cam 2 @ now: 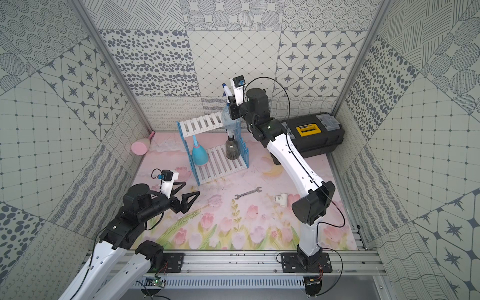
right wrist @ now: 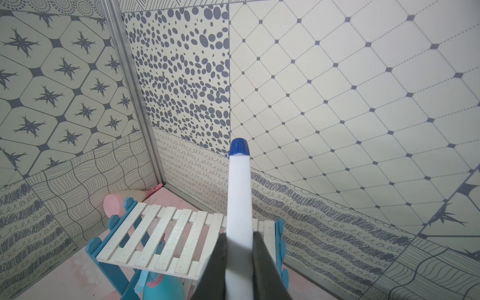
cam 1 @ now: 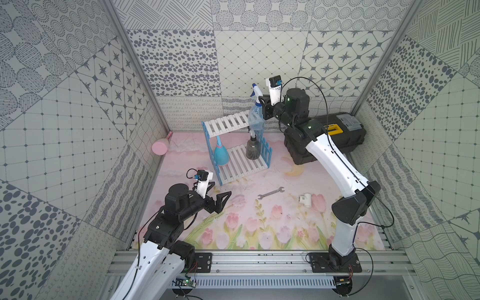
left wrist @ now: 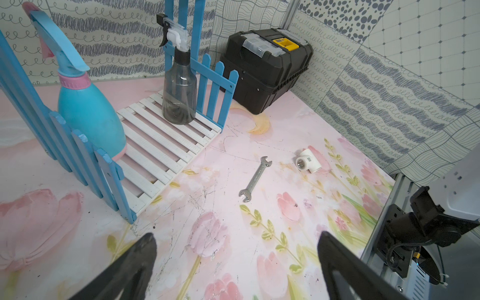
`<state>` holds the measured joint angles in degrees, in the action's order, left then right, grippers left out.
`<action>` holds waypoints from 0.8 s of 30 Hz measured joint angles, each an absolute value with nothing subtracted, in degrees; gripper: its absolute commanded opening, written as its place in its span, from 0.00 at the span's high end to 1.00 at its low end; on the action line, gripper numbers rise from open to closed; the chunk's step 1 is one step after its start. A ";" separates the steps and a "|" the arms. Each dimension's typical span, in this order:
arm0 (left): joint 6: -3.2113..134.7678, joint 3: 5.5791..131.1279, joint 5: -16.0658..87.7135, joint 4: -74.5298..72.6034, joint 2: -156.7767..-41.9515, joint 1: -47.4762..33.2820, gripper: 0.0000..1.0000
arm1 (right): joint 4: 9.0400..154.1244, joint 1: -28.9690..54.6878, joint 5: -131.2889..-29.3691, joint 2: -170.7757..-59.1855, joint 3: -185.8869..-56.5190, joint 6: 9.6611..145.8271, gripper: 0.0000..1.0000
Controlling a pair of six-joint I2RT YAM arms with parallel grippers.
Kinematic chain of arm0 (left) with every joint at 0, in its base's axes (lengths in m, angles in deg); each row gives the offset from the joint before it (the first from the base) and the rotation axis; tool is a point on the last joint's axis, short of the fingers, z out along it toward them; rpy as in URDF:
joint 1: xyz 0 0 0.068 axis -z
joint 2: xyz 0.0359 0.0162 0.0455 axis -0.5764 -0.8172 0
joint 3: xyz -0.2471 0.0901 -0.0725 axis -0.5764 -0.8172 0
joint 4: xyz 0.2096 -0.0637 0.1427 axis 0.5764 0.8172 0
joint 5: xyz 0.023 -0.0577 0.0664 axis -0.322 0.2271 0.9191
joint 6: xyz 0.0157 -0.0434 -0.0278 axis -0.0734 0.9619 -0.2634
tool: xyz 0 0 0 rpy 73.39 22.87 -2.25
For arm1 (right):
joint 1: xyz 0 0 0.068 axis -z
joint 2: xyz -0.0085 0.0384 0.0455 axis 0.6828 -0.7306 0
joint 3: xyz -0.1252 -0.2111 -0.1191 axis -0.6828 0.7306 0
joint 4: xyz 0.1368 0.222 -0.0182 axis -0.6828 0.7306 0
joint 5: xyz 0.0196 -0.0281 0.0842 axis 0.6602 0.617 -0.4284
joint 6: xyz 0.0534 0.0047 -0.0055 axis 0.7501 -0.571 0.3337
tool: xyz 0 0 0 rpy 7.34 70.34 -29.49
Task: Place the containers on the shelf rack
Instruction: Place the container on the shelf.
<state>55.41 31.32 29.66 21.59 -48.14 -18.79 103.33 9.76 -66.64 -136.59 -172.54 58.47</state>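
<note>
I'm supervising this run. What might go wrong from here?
The clear bottle, gripped high at its sprayer by the right gripper, hangs by the end of the top shelf of the shelf rack; it may land off the slats or topple. The cream-pink bottle lies in the far corner, awkward to grasp.

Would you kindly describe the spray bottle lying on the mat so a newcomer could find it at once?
From the blue-and-white rack, look to the far left corner of the pink mat. A cream bottle lies there on its side, round pink base towards the camera. Its neighbours are upright: the teal bottle and smoky bottle on the lower shelf, the clear bottle in the right gripper.
</note>
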 measured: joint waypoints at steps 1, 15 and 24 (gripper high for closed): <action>55.34 31.30 29.79 21.59 -48.21 -18.79 0.01 | 103.64 9.72 -66.55 -137.51 -174.18 58.34 1.00; 54.84 31.02 30.05 21.59 -48.32 -18.79 0.02 | 110.00 9.72 -64.78 -150.56 -193.22 56.85 1.00; 54.84 31.02 30.03 21.59 -48.32 -18.79 0.01 | 110.13 10.05 -64.45 -153.99 -197.02 56.90 1.00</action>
<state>54.84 31.02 30.03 21.59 -48.32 -18.79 110.13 10.05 -64.45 -153.99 -197.02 56.90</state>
